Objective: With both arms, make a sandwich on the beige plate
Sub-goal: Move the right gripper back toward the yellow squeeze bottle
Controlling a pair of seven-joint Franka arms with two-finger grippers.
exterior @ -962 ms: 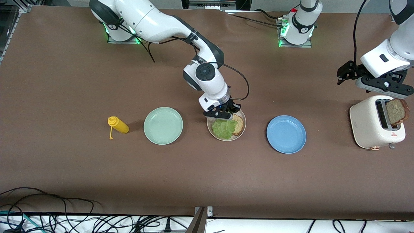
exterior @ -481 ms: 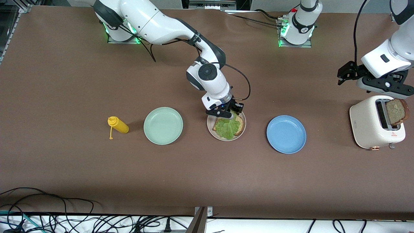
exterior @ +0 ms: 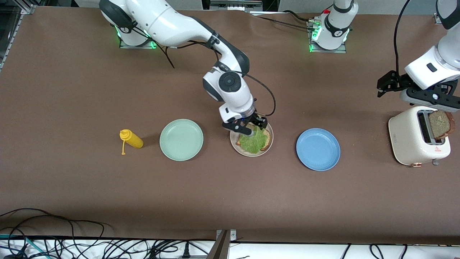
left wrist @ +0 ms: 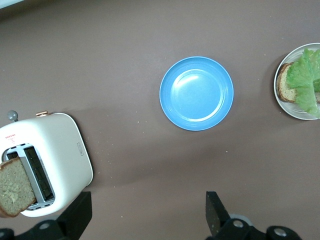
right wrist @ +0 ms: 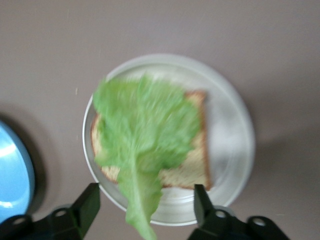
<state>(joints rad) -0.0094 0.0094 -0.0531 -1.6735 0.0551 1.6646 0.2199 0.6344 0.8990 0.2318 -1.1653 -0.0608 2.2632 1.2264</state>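
Hovering over the beige plate (exterior: 267, 148), my right hand (exterior: 248, 128) is spread, gripping nothing. The lettuce leaf (right wrist: 145, 142) lies on a bread slice (right wrist: 192, 160) on that plate, between the mint-green plate (exterior: 181, 139) and blue plate (left wrist: 196, 93). My left hand (left wrist: 145, 215) waits released above the toaster (exterior: 408, 140), where another slice (exterior: 440, 125) stands in a slot.

The brown table (exterior: 72, 187) carried a beige plate (exterior: 268, 146) under the right gripper (exterior: 248, 127), flanked by a mint-green plate (exterior: 181, 139) with a yellow bottle (exterior: 131, 139), and a blue plate (exterior: 318, 149); a toaster (exterior: 409, 140) sat below the left gripper (exterior: 413, 91).
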